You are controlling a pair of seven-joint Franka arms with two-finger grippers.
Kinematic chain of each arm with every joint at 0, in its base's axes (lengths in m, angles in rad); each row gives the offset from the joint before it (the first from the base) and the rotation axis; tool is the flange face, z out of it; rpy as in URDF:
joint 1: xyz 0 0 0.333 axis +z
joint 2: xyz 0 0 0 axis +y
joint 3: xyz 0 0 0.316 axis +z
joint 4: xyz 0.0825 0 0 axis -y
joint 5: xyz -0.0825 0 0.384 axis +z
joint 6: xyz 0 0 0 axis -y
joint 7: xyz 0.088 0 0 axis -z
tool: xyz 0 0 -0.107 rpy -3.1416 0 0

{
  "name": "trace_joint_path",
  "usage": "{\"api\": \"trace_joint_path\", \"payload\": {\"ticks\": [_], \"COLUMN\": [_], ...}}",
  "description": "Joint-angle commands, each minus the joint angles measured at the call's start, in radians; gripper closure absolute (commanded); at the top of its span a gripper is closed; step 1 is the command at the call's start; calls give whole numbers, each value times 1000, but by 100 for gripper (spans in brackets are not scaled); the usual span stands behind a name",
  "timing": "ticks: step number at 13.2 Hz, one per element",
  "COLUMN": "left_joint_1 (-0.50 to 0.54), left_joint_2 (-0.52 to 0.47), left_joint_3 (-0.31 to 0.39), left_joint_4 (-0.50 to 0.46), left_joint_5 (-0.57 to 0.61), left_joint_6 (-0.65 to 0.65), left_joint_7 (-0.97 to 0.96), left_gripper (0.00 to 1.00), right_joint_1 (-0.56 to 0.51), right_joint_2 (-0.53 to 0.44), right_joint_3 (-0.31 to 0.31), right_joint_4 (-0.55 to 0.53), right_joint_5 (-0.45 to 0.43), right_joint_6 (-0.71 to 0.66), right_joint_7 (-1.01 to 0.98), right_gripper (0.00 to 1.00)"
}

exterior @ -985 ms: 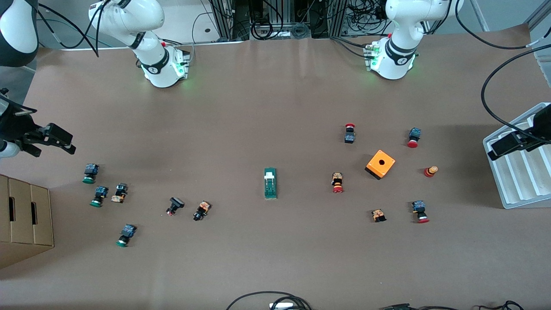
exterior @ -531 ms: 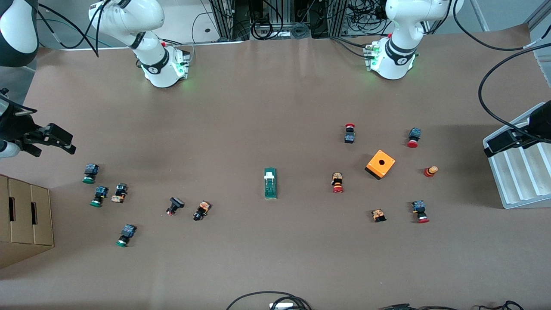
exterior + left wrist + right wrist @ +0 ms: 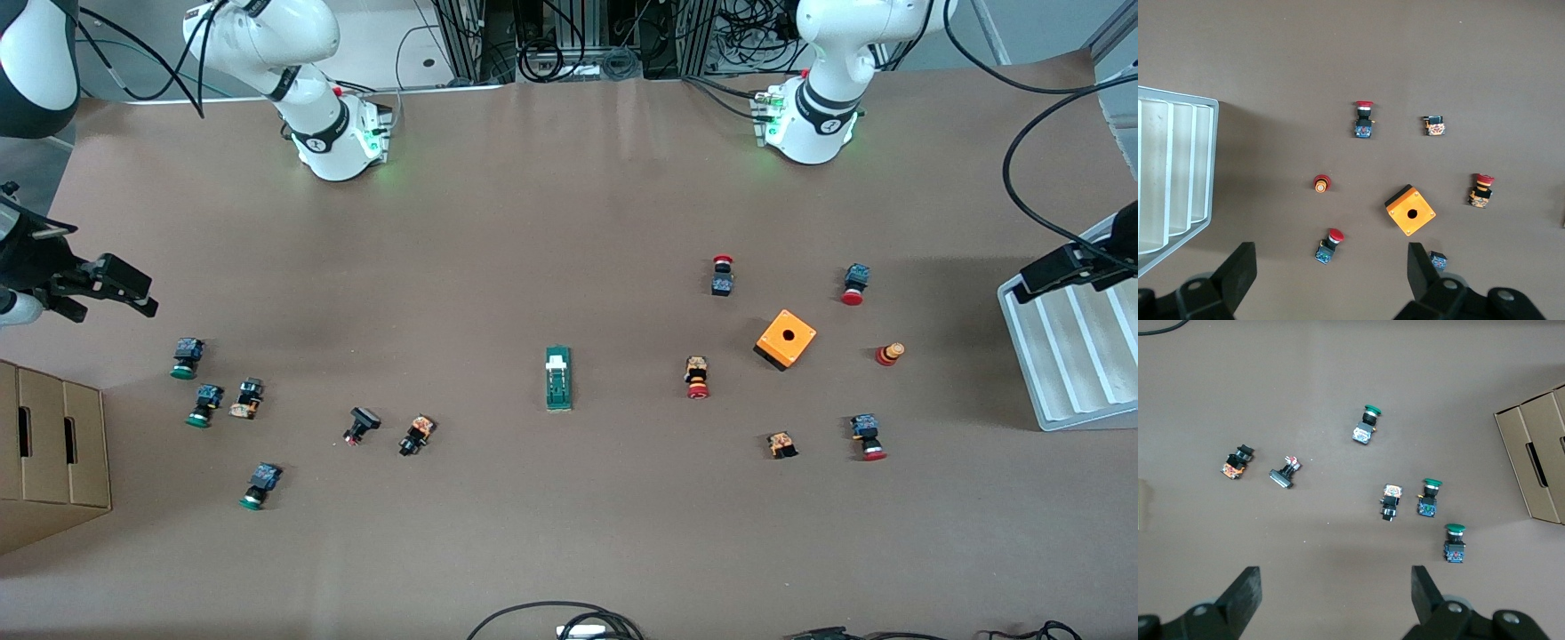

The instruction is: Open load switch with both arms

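The load switch [image 3: 558, 378], a slim dark-green bar with a white tab at its end toward the robots' bases, lies flat mid-table between the two arms' ends. My right gripper [image 3: 133, 292] hangs open and empty at the right arm's end of the table, over bare table beside the green-capped push buttons [image 3: 1427, 497]. My left gripper [image 3: 1040, 276] hangs open and empty at the left arm's end, over the edge of the white tray [image 3: 1076, 356]. Neither gripper is close to the switch. In the wrist views both grippers [image 3: 1331, 273] [image 3: 1335, 593] show wide-apart fingers with nothing between them.
An orange square box with a hole [image 3: 786, 339] sits among red-capped push buttons [image 3: 698, 377] toward the left arm's end. Green-capped buttons [image 3: 186, 357] lie scattered toward the right arm's end, next to a cardboard box [image 3: 53, 453]. Cables [image 3: 556, 618] lie at the table's near edge.
My left gripper has drifted a little over the white tray toward the robots' bases. The right arm and the load switch have not moved.
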Motion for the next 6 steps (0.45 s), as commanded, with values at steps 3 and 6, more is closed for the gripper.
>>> {"api": "trace_joint_path", "payload": {"ticks": [3,6], "left_joint_1": [7,11], "left_joint_2": [-10,-13], "left_joint_3": [3,4], "left_joint_4": [-1,-9], "left_joint_5": [-9,1], "left_joint_6": [-14,-29], "left_joint_7": [-5,-4], "left_gripper": [0,0], "right_joint_1": [6,6], "right_joint_2": [12,12], "right_joint_3": [-4,-4], "right_joint_4": [27,27], "right_joint_5": [-25,-25], "right_joint_6": [-23,-23], "right_joint_7": [15,13], "right_gripper": [0,0]}}
